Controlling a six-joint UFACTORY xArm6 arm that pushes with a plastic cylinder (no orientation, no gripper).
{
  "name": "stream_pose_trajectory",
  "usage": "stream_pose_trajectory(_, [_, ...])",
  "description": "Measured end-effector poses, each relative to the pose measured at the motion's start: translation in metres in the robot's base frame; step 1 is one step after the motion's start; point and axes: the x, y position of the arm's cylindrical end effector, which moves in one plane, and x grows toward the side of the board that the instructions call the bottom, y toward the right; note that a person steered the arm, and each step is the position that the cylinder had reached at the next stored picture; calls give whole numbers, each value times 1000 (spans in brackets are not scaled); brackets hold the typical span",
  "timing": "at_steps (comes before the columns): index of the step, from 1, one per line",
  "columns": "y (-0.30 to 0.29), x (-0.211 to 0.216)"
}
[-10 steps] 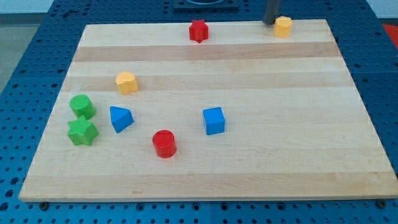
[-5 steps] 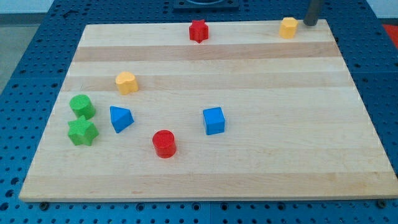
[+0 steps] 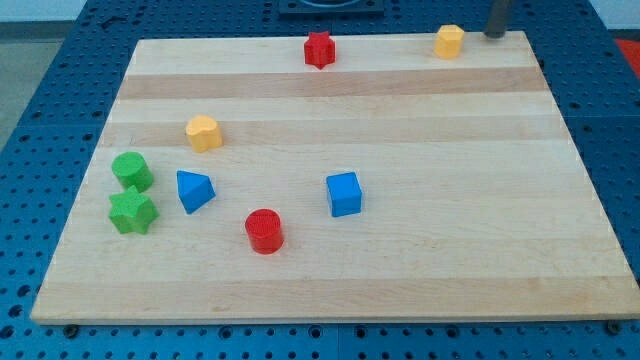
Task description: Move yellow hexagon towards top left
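Note:
The yellow hexagon [image 3: 449, 41] sits near the top edge of the wooden board [image 3: 400, 120], towards the view's right. My tip [image 3: 495, 34] is at the top edge of the board, a short way to the right of the hexagon and apart from it. The rod above the tip runs out of the view's top.
A red star [image 3: 318, 49] sits at the top centre. A yellow heart-like block [image 3: 203, 132], a green cylinder [image 3: 132, 171], a green star [image 3: 132, 211] and a blue triangle [image 3: 194, 190] are at the left. A red cylinder [image 3: 264, 231] and a blue cube [image 3: 343, 194] sit lower centre.
My tip went from the left of the yellow hexagon round to its right. The hexagon has slid a little to the left along the top edge.

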Motion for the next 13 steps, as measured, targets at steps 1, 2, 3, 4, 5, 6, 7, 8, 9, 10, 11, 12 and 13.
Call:
stream_pose_trajectory(1, [-35, 3])
stream_pose_trajectory(2, [-52, 4])
stream_pose_trajectory(3, [-62, 8])
stream_pose_trajectory(4, [-78, 19])
stream_pose_trajectory(5, [-95, 38])
stream_pose_trajectory(6, [-106, 67])
stream_pose_trajectory(7, [-122, 87])
stream_pose_trajectory(8, [-132, 114])
stream_pose_trajectory(9, [-137, 126])
stream_pose_trajectory(10, [-134, 124])
stream_pose_trajectory(11, [-87, 113])
stream_pose_trajectory(12, [-98, 101])
stream_pose_trajectory(13, [-139, 102])
